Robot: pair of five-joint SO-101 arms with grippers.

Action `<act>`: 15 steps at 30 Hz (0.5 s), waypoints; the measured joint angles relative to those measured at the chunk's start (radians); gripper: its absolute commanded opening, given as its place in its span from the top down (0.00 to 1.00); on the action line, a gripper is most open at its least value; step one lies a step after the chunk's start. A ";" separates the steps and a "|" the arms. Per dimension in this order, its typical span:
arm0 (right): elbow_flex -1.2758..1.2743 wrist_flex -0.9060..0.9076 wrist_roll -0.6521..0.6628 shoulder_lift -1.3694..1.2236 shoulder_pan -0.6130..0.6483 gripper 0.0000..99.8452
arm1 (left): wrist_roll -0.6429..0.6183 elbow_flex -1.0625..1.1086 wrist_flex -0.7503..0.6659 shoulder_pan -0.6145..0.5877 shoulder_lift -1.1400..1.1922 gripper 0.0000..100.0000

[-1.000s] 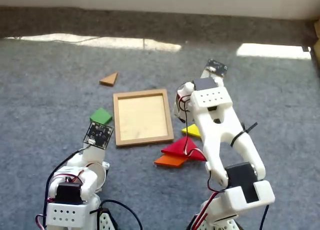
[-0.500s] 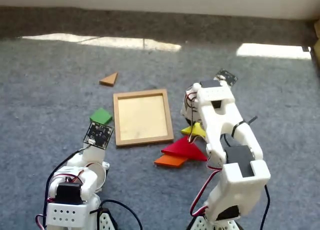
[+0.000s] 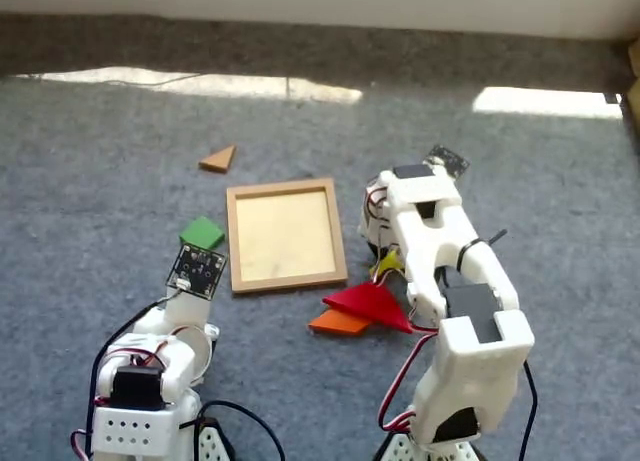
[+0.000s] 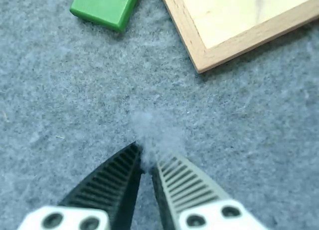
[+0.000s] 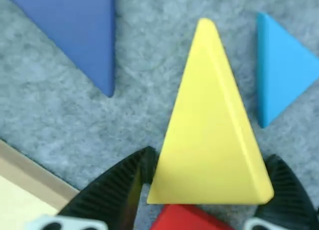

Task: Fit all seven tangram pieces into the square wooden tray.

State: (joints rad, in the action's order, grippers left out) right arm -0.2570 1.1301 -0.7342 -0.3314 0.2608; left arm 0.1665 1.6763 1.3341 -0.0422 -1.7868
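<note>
The square wooden tray (image 3: 285, 277) lies on the grey carpet with nothing in it. In the right wrist view my right gripper (image 5: 209, 160) is open, one finger on each side of the yellow triangle (image 5: 212, 135) at its wide end. Beside it lie a dark blue triangle (image 5: 75, 25), a light blue triangle (image 5: 281, 65) and a red piece (image 5: 184, 221). From above, the right arm covers most of the yellow triangle (image 3: 388, 263). My left gripper (image 4: 148, 157) is shut over bare carpet, near the tray's corner (image 4: 199, 55) and the green square (image 4: 104, 5).
A red triangle (image 3: 368, 303) partly overlaps an orange piece (image 3: 340, 323) in front of the tray's right corner. A tan triangle (image 3: 218, 160) lies beyond the tray on the left. The green square (image 3: 202, 232) sits by the tray's left side. The left arm (image 3: 160, 351) stays at the near left.
The right arm has drawn back toward its base and come down over the yellow triangle, hiding more of it. The left arm and the other pieces in view have not moved, but the red and yellow triangles have shifted slightly.
</note>
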 measured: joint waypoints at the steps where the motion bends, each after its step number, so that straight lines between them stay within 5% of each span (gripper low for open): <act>1: 0.000 0.000 0.000 0.000 0.000 0.69 | 0.000 0.000 0.000 0.000 0.000 1.00; 11: 0.023 0.008 0.098 0.000 -0.014 1.00 | 0.000 0.000 0.000 0.000 0.000 1.00; 15: 0.034 0.008 0.172 -0.009 -0.044 0.99 | 0.000 0.000 0.000 0.000 0.000 1.00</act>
State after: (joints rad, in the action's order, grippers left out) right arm -0.2232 1.1377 -0.5623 -0.3406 0.2163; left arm 0.1665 1.6763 1.3341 -0.0422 -1.7868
